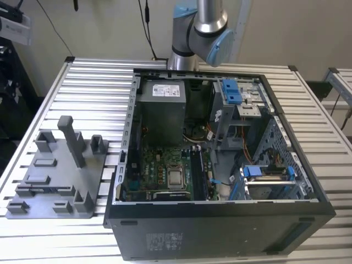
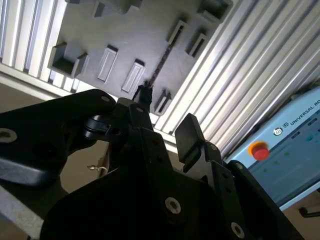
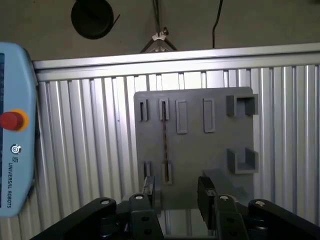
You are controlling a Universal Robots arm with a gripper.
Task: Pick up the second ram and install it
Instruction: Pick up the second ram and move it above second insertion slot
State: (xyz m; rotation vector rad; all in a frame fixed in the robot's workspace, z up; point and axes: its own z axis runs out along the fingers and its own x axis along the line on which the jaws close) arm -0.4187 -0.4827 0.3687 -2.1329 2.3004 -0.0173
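Open claw [image 3: 176, 184] above the plate [image 3: 200, 150]; the ram [image 3: 164, 142] stands in the plate's slots.

In both wrist views the claw's [image 2: 165, 107] fingers [image 3: 205, 190] stand apart with nothing between them, clear of the ram [image 2: 161, 64]. The ram is thin and dark, up on its long edge, with its ends held in two slotted posts of the grey plate [image 2: 125, 35]. In the exterior view the plate [image 1: 58, 179] lies on the ribbed tabletop [image 1: 93, 93], just beside the open case [image 1: 220, 231] on the exterior view's left and close to the tabletop's edge on that side. The case holds a board [image 1: 159, 176], a power supply [image 1: 160, 113] and a drive cage [image 1: 242, 104] with blue latches. Bare slats run round the plate. A pendant [image 3: 15, 130] with a red button sits well apart from it.
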